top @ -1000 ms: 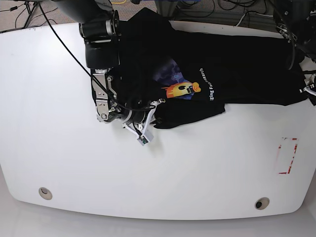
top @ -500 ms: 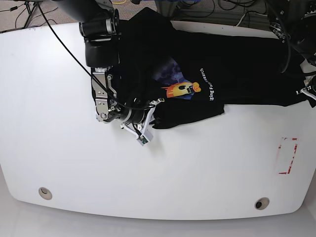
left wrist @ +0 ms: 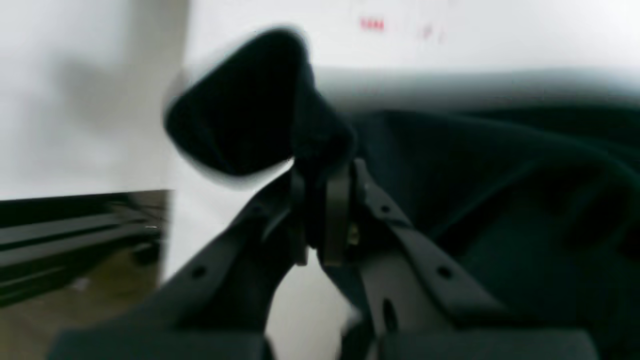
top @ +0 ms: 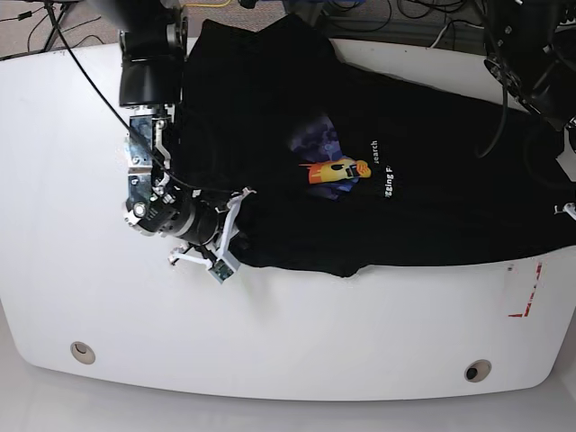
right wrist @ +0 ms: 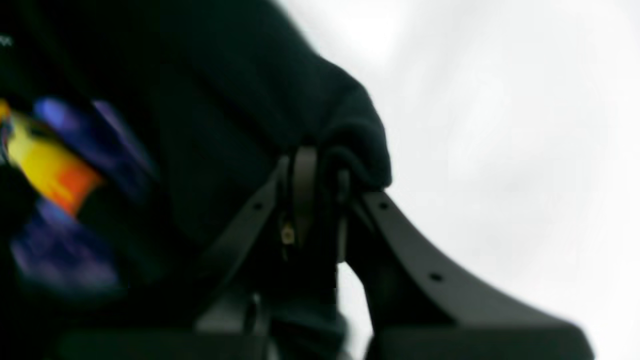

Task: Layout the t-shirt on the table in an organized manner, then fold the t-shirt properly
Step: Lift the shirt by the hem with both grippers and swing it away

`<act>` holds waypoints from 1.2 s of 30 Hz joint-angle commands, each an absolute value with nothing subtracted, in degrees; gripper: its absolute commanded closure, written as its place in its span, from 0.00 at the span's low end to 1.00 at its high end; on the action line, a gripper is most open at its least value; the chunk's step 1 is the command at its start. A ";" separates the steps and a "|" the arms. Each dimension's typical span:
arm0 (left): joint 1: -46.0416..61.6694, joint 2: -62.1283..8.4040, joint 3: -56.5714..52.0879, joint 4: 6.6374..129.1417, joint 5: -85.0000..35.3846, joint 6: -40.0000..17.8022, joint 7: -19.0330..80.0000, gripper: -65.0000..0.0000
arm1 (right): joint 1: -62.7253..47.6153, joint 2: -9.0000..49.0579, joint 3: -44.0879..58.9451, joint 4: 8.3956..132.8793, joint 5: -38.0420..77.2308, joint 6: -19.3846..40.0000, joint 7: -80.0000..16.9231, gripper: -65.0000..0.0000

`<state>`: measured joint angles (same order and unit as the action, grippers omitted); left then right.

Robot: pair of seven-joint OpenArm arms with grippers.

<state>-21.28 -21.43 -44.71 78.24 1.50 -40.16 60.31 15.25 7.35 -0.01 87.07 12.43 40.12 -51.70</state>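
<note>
The black t-shirt (top: 423, 180) lies stretched across the far half of the white table (top: 360, 333), its blue-orange print (top: 335, 168) facing up. At the shirt's near left corner my right gripper (top: 239, 236) is shut on a bunched fold of the cloth; the right wrist view shows that fold (right wrist: 350, 135) pinched between the fingers of the right gripper (right wrist: 322, 167). My left gripper (left wrist: 320, 195) is shut on a black corner of the shirt (left wrist: 240, 110) at the table's right edge. In the base view it is mostly cut off by the frame.
A red tape rectangle (top: 526, 290) sits at the right, its top under the shirt's hem. Two grommet holes (top: 83, 352) (top: 477, 370) mark the front edge. Cables (top: 405, 18) lie beyond the far edge. The left wrist view shows the table's edge and floor (left wrist: 75, 250) below.
The shirt has been pulled toward the front and spread wider, now reaching over the red tape. My right gripper moved left and forward with its corner. The right side of the shirt was drawn outward.
</note>
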 commanded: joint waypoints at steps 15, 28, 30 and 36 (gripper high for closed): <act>-27.65 -18.42 -35.65 98.51 1.45 -40.00 68.35 1.00 | 18.42 17.01 8.13 99.21 13.49 40.00 -54.64 1.00; -29.32 -16.22 -26.24 103.16 1.80 -40.00 68.44 1.00 | 23.16 19.38 8.13 100.88 12.88 40.00 -56.84 1.00; -30.90 -15.87 -25.19 102.99 1.89 -40.00 68.44 1.00 | 25.19 19.82 8.13 99.56 12.88 40.00 -56.84 1.00; -36.62 -15.08 -22.02 101.67 1.80 -40.00 68.44 1.00 | 33.45 22.20 7.78 93.49 12.88 40.00 -56.84 0.99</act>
<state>-33.26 -14.33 -22.87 101.62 1.56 -40.36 69.58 29.45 20.27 7.64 94.39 13.13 40.53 -58.04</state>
